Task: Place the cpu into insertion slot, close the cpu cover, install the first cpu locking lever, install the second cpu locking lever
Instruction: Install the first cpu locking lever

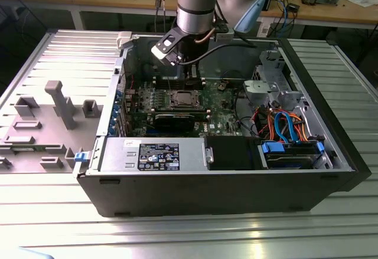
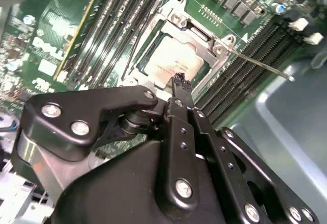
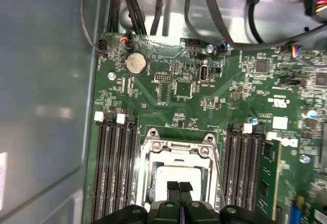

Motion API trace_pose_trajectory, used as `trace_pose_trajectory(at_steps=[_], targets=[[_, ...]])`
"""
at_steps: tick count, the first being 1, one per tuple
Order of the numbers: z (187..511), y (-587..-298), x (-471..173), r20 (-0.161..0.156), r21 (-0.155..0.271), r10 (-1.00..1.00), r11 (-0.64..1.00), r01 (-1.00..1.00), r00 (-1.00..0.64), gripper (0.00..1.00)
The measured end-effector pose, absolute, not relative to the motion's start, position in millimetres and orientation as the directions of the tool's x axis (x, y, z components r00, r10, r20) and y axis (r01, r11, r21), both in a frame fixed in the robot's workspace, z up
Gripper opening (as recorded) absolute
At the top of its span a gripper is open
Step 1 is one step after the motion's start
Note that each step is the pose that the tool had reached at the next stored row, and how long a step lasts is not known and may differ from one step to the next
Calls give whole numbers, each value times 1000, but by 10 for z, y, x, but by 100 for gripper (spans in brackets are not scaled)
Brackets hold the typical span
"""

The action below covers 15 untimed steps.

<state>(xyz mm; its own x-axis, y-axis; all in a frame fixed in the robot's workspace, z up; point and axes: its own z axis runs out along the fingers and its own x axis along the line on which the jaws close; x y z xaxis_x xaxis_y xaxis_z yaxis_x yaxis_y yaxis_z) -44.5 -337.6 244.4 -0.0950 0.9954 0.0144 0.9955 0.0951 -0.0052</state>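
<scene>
A grey fixture (image 1: 59, 108) with upright posts is seen far to the exterior view's left of the insertion slot (image 1: 182, 98), outside the open computer case (image 1: 236, 197). Closer to the camera than the slot, a black-and-white label (image 1: 158, 156) is carried on the power supply (image 1: 115, 156); its print is too small to be made out. In the second wrist view, white markings (image 2: 43, 43) and a white sticker (image 2: 47, 67) are picked up on the green board, also not legible.

Now the centre: the arm (image 1: 195, 2) is lowered straight over the slot. The cpu (image 3: 179, 174) is seated in the slot, and its pale metal top is framed by the cpu cover (image 3: 153, 147), which is laid flat around it. The gripper (image 3: 179, 187) is held over one edge of the cpu. Its two black fingertips are pressed together with only a hairline seam between them, and nothing is gripped. Whether the tips touch the cover cannot be told.

In the second wrist view a thin metal lever (image 2: 260, 65) is shown beside the slot, angled away over the memory slots (image 2: 245, 89) with its end free. In the first wrist view a round coin battery (image 3: 136, 63) is seen on the board, well apart from the slot. To the exterior view's right of the slot, orange and blue cables (image 1: 283, 123) and a blue drive cage (image 1: 292, 151) are seen.
</scene>
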Motion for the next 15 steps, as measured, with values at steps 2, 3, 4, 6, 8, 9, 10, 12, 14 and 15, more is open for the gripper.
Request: trace_pose_trajectory(at_steps=[2,3,4,6,8,9,10,12,14,15], targets=[[2538,-3376,-445,14,-5,995,95,995,-95,11],[2580,-3376,-445,14,-5,995,95,995,-95,11],[2592,-3376,-445,14,-5,995,95,995,-95,11],[2592,-3376,-445,14,-5,995,95,995,-95,11],[2592,-3376,-445,14,-5,995,95,995,-95,11],[2592,-3376,-445,14,-5,995,95,995,-95,11],[2592,-3376,-445,14,-5,995,96,995,-96,11],[2592,-3376,-445,14,-5,994,105,994,-105,11],[2593,-3376,-445,14,-5,992,124,992,-124,11],[2592,-3376,-446,14,-5,991,134,991,-133,11]])
